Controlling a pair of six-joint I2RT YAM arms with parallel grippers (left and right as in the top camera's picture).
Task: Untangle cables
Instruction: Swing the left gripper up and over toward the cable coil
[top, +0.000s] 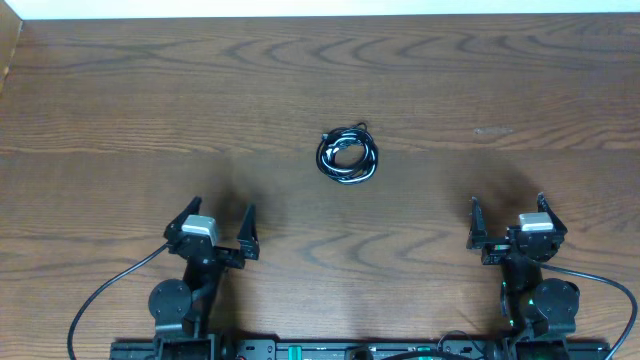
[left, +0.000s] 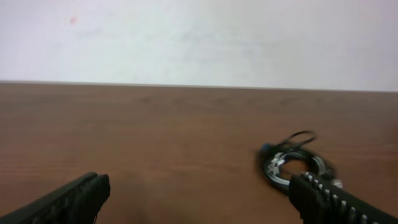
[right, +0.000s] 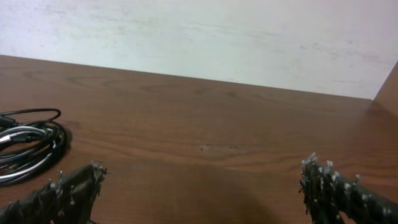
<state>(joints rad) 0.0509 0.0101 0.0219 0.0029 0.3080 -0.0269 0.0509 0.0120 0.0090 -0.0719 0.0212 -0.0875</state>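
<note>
The cables (top: 348, 155) lie coiled together in one small bundle of black and white cords near the middle of the wooden table. In the left wrist view the cables (left: 295, 163) sit ahead and to the right, partly behind my right-hand finger. The right wrist view shows the cables (right: 28, 149) at its left edge. My left gripper (top: 221, 222) is moving above the table near the front left, wide open and holding nothing, well short of the bundle. Over at the front right, my right gripper (top: 506, 216) is open too, with bare table between its fingers.
The wooden table (top: 150, 100) ends at a pale wall (right: 199, 37) at the back. A raised brown side edge (top: 10, 50) shows at the far left. Thick black robot cables (top: 95, 295) loop beside the arm bases at the front.
</note>
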